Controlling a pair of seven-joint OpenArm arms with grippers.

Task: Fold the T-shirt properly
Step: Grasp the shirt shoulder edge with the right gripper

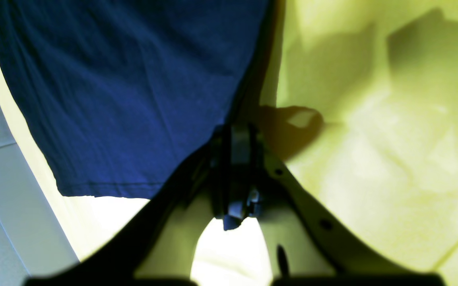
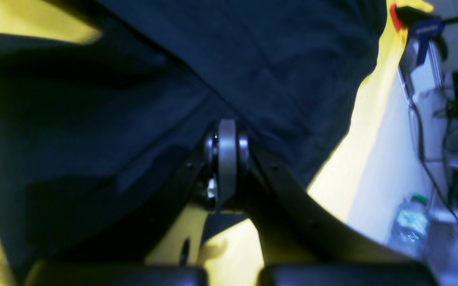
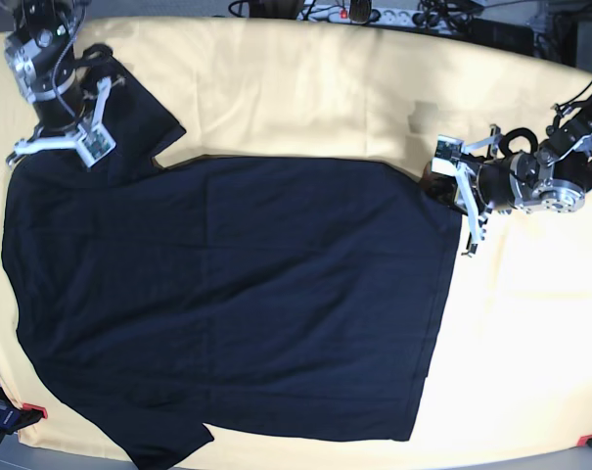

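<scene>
The black T-shirt (image 3: 227, 294) lies spread flat on the yellow cloth, with its sleeves at the left and its hem at the right. My left gripper (image 3: 442, 182) is at the far right corner of the hem. In the left wrist view the left gripper (image 1: 237, 137) is shut on the edge of the T-shirt (image 1: 125, 87). At the far left sleeve, my right gripper (image 3: 57, 147) is high above the fabric. In the right wrist view the right gripper (image 2: 227, 133) is shut, and the T-shirt (image 2: 272, 59) lies below its fingertips.
A pale yellow cloth (image 3: 305, 88) covers the table. Red clamps (image 3: 31, 411) hold it at the front corners. A power strip (image 3: 364, 14) and cables lie behind the back edge. A water bottle (image 2: 410, 226) stands beyond the table's side.
</scene>
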